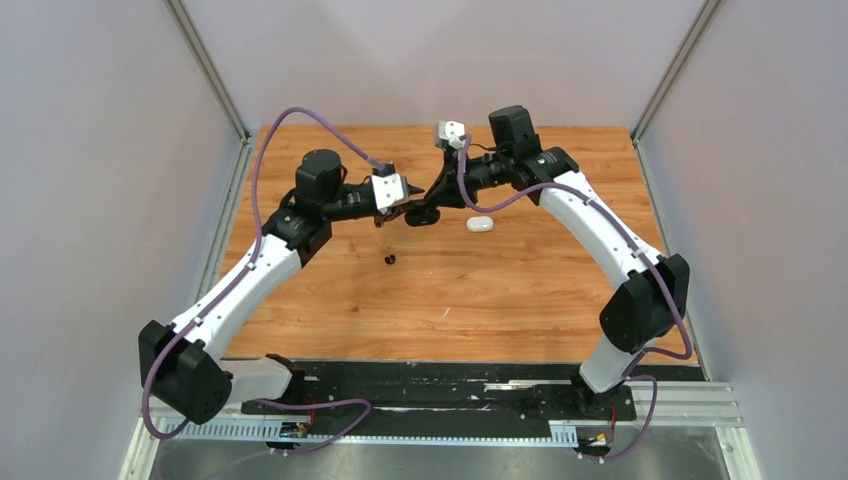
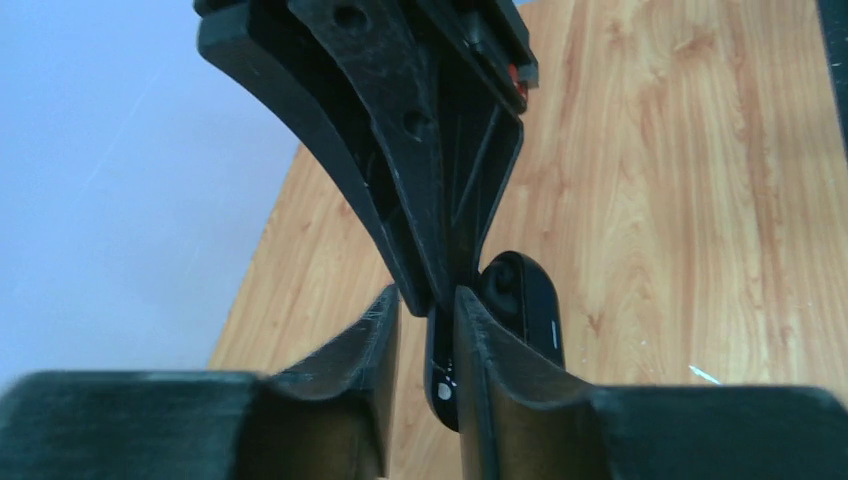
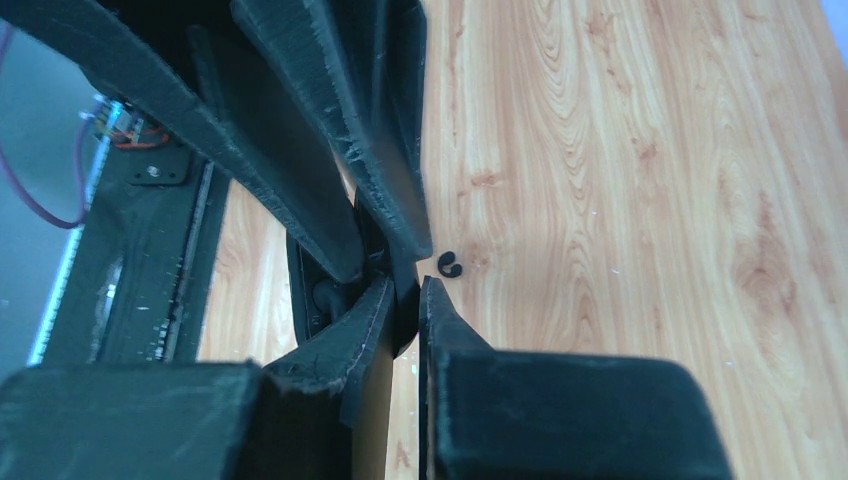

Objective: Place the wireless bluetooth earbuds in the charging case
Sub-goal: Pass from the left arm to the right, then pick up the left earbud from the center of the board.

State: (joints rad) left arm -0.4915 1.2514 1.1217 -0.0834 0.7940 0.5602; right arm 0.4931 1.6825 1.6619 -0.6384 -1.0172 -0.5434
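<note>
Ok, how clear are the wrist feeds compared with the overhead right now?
Top external: evenly lit, sharp. Left wrist: left pincer blurred up close, a bright spot on the glossy black pill-shaped case. Right wrist: right pincer soft, tiny black earbud on the wooden tabletop fairly sharp.

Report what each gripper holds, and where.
Right gripper pinches the black charging case by one edge. Left gripper straddles another edge with a gap; its grip cannot be told.
</note>
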